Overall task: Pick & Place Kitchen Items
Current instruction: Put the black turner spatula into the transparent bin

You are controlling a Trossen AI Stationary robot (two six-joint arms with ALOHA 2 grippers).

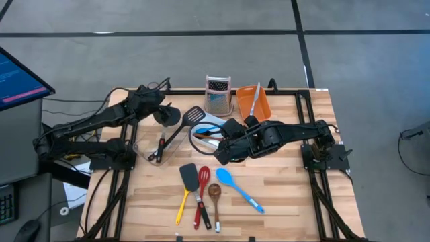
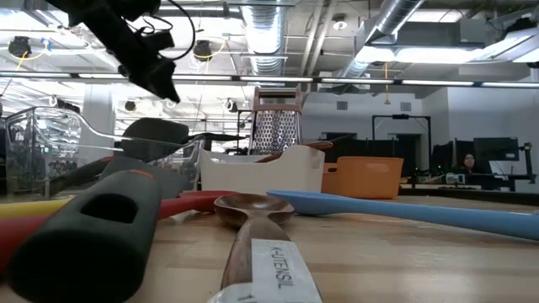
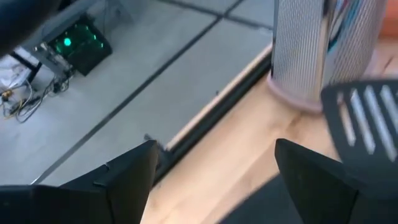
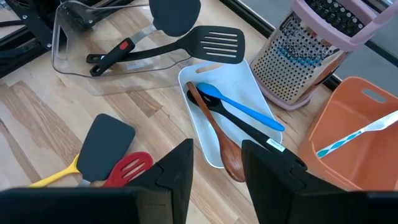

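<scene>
My left gripper (image 1: 163, 111) (image 3: 214, 168) hangs open above the far end of the clear tub (image 1: 156, 144), with nothing between its fingers. In that tub lean a black slotted turner (image 1: 193, 115) (image 4: 214, 42) and a round-headed black spatula (image 4: 174, 15), heads out over the rim. My right gripper (image 1: 223, 149) (image 4: 217, 168) is open and empty above the near side of the white tub (image 4: 208, 140), which holds a blue spoon (image 4: 239, 107), a black spoon and a wooden spoon (image 4: 227, 149). On the near table lie a yellow-handled black spatula (image 1: 186, 180), a red turner (image 1: 202, 191), a wooden spoon (image 1: 215, 196) and a blue spoon (image 1: 238, 189).
The steel grater with a pink top (image 1: 218, 94) stands at the far edge. Beside it an orange tub (image 1: 254, 102) holds a white-and-blue tool. Bare wood shows on the table's near right. A monitor (image 1: 20, 77) stands off the table to the left.
</scene>
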